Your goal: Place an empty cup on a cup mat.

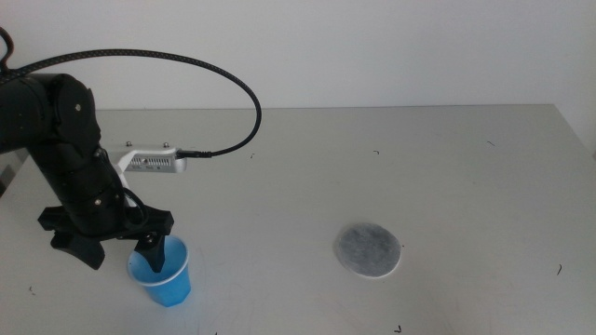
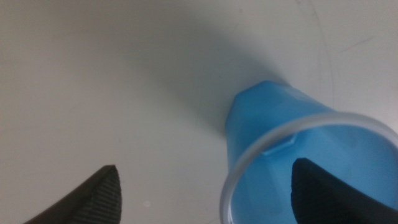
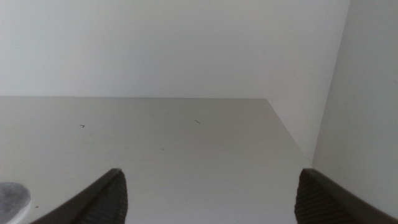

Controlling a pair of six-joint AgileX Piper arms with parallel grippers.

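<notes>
Presently, table (image 1: 447, 158): pale grey surface with a few small dark specks; a white wall stands behind it.
Surroundings: a black braided cable (image 1: 223, 74) arcs over the left arm to a small white box (image 1: 154, 161) mounted on it. Nothing lies on the table between the cup and the mat.
Left gripper (image 1: 112, 249): at the near left of the table, low over the cup, jaws spread wide. One jaw sits inside the cup's mouth, the other outside, well apart from the cup wall. No jaw is seen pressing on the wall.
Cup (image 1: 163, 274): bright blue plastic, tapered, thin pale rim, lighter blue inside. It stands upright on the table near the front edge, well apart from the mat. In the left wrist view the cup (image 2: 298, 134) shows faceted sides and an empty interior.
Mat (image 1: 369, 249): flat round grey speckled disc with a thin white edge, lying bare on the table to the right of the cup.
Right gripper (image 3: 208, 199): out of the middle view; in its wrist view the jaws are spread wide above the bare table, with an edge of the mat (image 3: 12, 200) just visible.
</notes>
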